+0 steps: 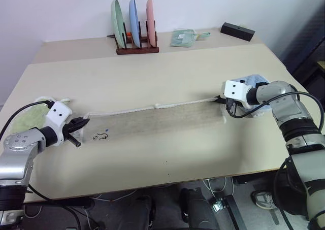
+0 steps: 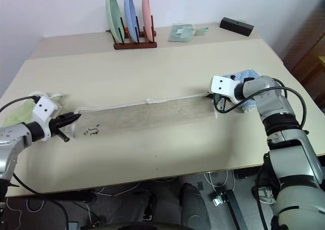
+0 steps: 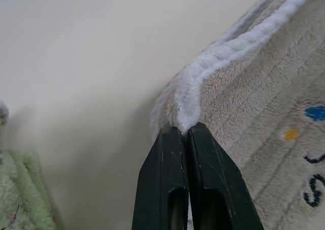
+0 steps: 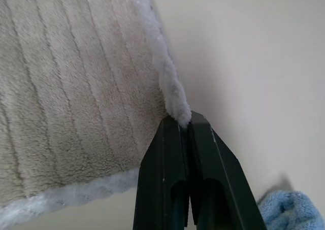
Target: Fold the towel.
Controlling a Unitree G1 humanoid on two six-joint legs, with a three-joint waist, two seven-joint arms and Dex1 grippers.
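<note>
The beige towel (image 2: 147, 117) lies stretched across the table (image 2: 167, 62), its ends pinched by the left gripper (image 2: 75, 118) and right gripper (image 2: 212, 95).

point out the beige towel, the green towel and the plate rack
beige towel (image 1: 167, 117), left eye view, middle of its flat strip
green towel (image 1: 26, 121), left eye view, its crumpled top
plate rack (image 1: 137, 50), left eye view, wooden base

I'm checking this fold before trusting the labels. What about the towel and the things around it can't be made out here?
- Embroidered motif on the towel: too small to read in the eye views; cut off by the edge in the left wrist view.
- Green towel: partly hidden by the left gripper.
- Blue towel: mostly behind the right gripper.
- Packet near the plate rack: too small to identify.
</note>
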